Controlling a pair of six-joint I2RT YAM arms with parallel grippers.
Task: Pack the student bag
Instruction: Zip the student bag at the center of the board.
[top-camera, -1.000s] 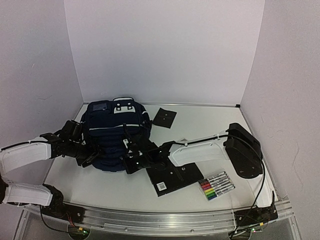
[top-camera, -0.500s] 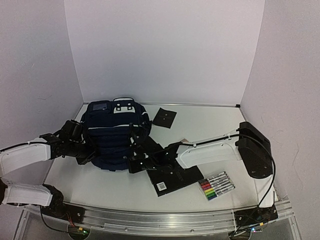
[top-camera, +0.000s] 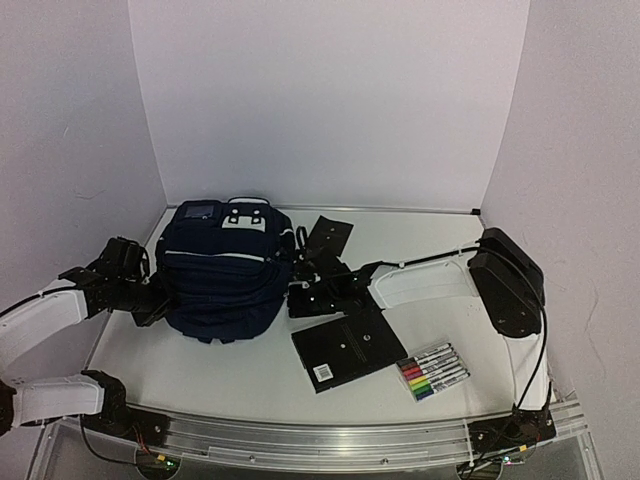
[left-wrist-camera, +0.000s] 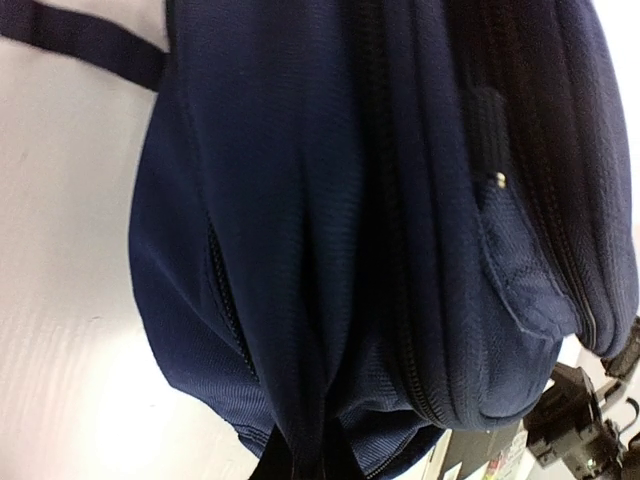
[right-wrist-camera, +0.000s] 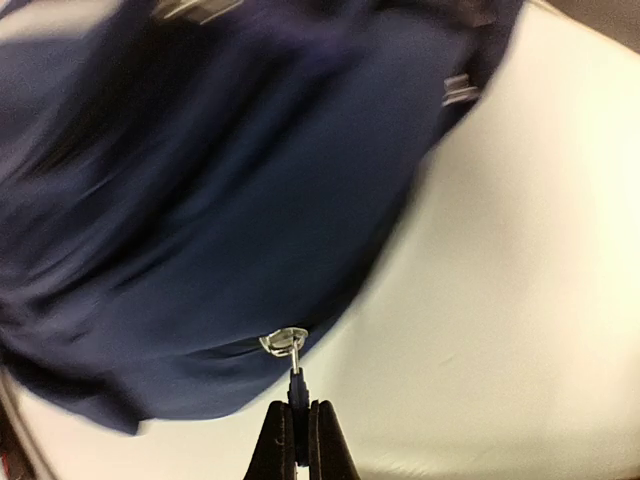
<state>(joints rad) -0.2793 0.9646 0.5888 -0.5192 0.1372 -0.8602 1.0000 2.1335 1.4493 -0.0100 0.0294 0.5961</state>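
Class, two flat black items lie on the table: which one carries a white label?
The larger black item, at the front beside the marker set: white label on its corner. The smaller one by the back wall shows none.

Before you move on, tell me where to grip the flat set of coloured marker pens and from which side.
Probably from straight above, jaws across the marker set at mid-length, closing on its outer pens: it lies flat, sides free.

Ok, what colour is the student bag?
The student bag is navy blue with thin white stripes, clearest in the top external view.
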